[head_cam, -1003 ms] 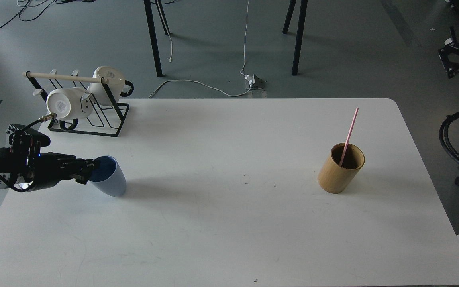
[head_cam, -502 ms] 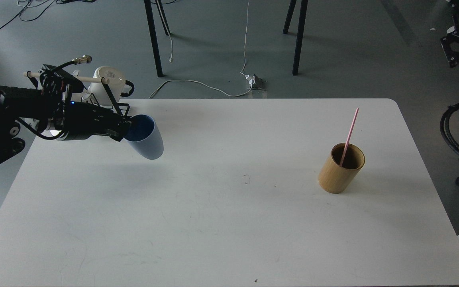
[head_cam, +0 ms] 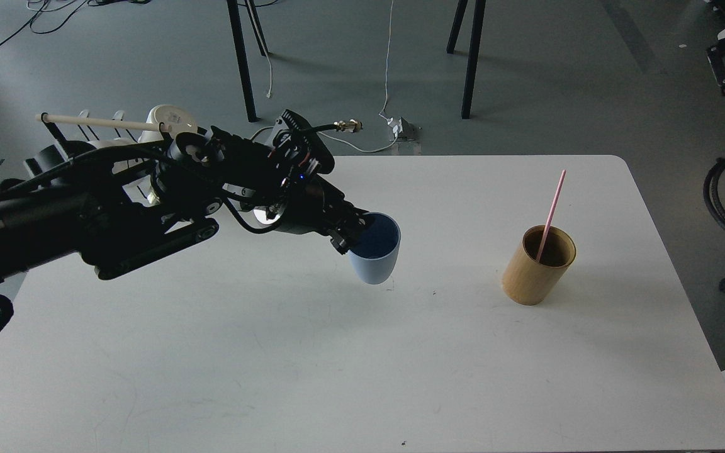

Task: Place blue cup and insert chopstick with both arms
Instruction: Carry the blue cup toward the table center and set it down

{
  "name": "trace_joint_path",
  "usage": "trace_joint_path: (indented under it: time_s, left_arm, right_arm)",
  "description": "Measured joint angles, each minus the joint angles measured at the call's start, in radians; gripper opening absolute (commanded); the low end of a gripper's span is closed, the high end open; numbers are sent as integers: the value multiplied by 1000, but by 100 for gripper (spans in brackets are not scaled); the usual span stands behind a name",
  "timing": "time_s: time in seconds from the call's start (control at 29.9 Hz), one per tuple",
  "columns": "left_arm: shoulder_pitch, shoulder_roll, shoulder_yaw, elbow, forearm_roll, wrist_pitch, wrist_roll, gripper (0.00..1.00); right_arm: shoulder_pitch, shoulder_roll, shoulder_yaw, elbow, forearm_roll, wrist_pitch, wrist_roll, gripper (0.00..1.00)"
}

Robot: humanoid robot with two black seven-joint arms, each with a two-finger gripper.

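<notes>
My left gripper (head_cam: 355,234) is shut on the near rim of the blue cup (head_cam: 376,256) and holds it upright over the middle of the white table (head_cam: 350,377). Its base is clear of the table. The left arm reaches in from the left edge across the table. The pink chopstick (head_cam: 552,211) stands leaning in the tan bamboo holder (head_cam: 537,266) on the right side of the table, well right of the cup. My right gripper is not in view.
A black wire mug rack with white mugs (head_cam: 170,119) and a cream wooden rod (head_cam: 101,123) stands at the table's back left, partly hidden behind my arm. Black table legs and cables lie on the floor beyond. Dark equipment stands off the right edge.
My left arm lifted the blue cup from the table's left side and carried it right to the middle. The chopstick and the bamboo holder have not moved.
</notes>
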Motion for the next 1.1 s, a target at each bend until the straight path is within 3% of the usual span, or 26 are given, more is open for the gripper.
trace_joint_path:
  time_s: [0.2, 0.43, 0.77, 0.94, 1.1]
  left_arm:
    - [4, -117, 25, 106, 20, 0, 20, 0]
    - [15, -182, 31, 135, 20, 0, 20, 1]
    - [61, -245, 54, 251, 22, 0, 28, 6]
    - [61, -246, 55, 262, 21, 0, 26, 16]
    - [62, -250, 55, 260, 20, 0, 25, 17]
  right_arm:
    - [-14, -1, 27, 0, 1, 0, 13, 99]
    - [-15, 2, 28, 1, 2, 0, 13, 99]
    - [-17, -1, 29, -2, 1, 0, 13, 99]
    - [-23, -1, 30, 0, 1, 0, 13, 99]
    - [-24, -1, 30, 1, 1, 0, 13, 99]
